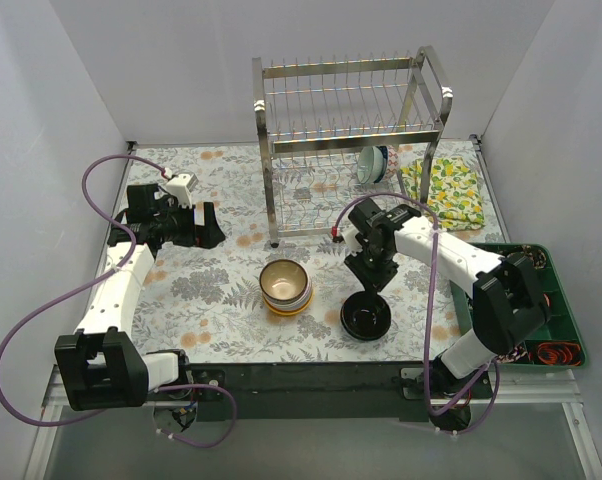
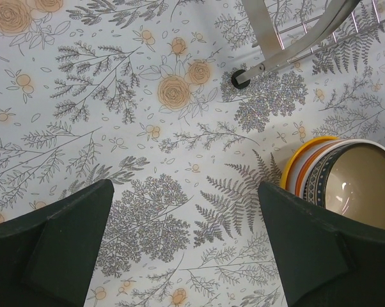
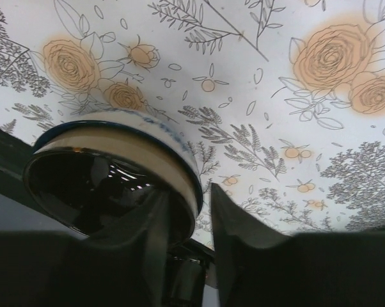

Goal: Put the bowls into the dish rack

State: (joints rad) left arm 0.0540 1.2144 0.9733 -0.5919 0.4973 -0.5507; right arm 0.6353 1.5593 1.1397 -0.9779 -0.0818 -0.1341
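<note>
Walls: plain pale grey panels (image 1: 181, 70) on three sides.
Table cover: white cloth printed with grey ferns and orange roses (image 1: 221, 290).
Front edge: black strip (image 1: 311, 380).

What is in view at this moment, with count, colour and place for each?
dish rack: one, shiny steel, far centre.
racked bowls: at least two, white and blue, lower tier, right side.
stacked bowls: several nested, with yellow, orange and blue-patterned rims, table centre.
dark bowl: one, black inside, nested in a second, blue-rimmed bowl, right of the stack.
cloth: one, yellow lemon print, right of the rack.
tray: one, green, right edge.
table cover: one, floral.
left pincer: open, empty, left of the rack.
right pincer: astride the dark bowl's rim.
</note>
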